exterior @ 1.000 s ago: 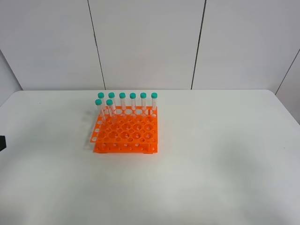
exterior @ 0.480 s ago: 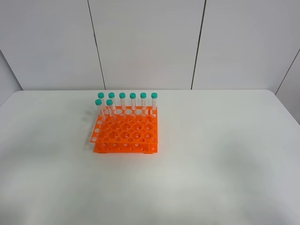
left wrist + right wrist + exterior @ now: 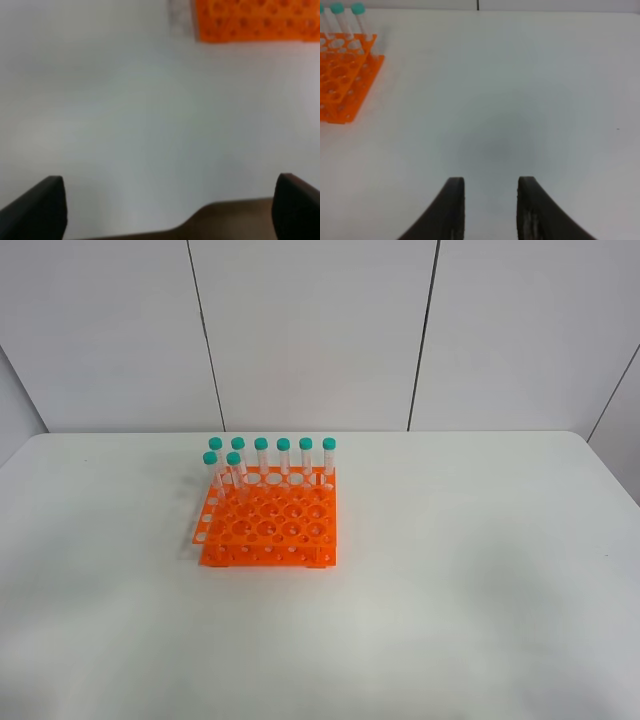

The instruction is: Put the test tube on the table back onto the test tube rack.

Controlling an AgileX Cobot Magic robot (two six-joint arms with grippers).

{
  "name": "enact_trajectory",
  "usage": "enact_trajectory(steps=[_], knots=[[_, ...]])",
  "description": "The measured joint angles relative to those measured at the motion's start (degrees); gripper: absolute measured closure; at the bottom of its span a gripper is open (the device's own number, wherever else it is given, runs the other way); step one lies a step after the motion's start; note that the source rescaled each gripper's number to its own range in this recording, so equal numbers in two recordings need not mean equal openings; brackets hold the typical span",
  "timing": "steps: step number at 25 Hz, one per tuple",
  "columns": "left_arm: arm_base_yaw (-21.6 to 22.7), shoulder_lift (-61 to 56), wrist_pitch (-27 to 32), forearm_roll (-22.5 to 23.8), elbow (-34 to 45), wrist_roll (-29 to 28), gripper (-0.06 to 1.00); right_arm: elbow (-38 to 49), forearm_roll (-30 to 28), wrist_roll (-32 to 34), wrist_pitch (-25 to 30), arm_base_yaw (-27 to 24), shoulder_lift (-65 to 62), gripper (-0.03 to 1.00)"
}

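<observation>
The orange test tube rack (image 3: 268, 520) stands on the white table (image 3: 450, 570), left of centre. Several green-capped test tubes (image 3: 261, 455) stand upright in its back rows. No test tube lying on the table shows in any view. My left gripper (image 3: 169, 179) is open wide over bare tabletop, with the rack (image 3: 255, 20) well ahead of it. My right gripper (image 3: 490, 180) hovers over bare table with a narrow, empty gap between its fingers. The rack (image 3: 342, 75) and its tubes (image 3: 359, 15) lie far off to its side. Neither gripper appears in the high view.
The table's near edge (image 3: 225, 215) shows under the left gripper. Grey wall panels (image 3: 320, 330) rise behind the table's far edge.
A dark part of the left arm at the left edge of the high view one second ago has gone out of view. The rack and tubes have not moved.
</observation>
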Motion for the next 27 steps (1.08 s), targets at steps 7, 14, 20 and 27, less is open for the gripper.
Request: enact_trajectory(steps=[7,14,20,27], knots=[[0.0,-9.0,0.0,1.0,0.3,-2.1,-0.05,0.0,0.0,0.0,0.0,0.0,0.0,0.68],[0.0,-9.0,0.0,1.0,0.3,-2.2,-0.05,0.0,0.0,0.0,0.0,0.0,0.0,0.68],[0.0,-9.0,0.0,1.0,0.3,-2.2,-0.05,0.0,0.0,0.0,0.0,0.0,0.0,0.68],[0.0,-9.0,0.0,1.0,0.3,-2.2,-0.05,0.0,0.0,0.0,0.0,0.0,0.0,0.68]])
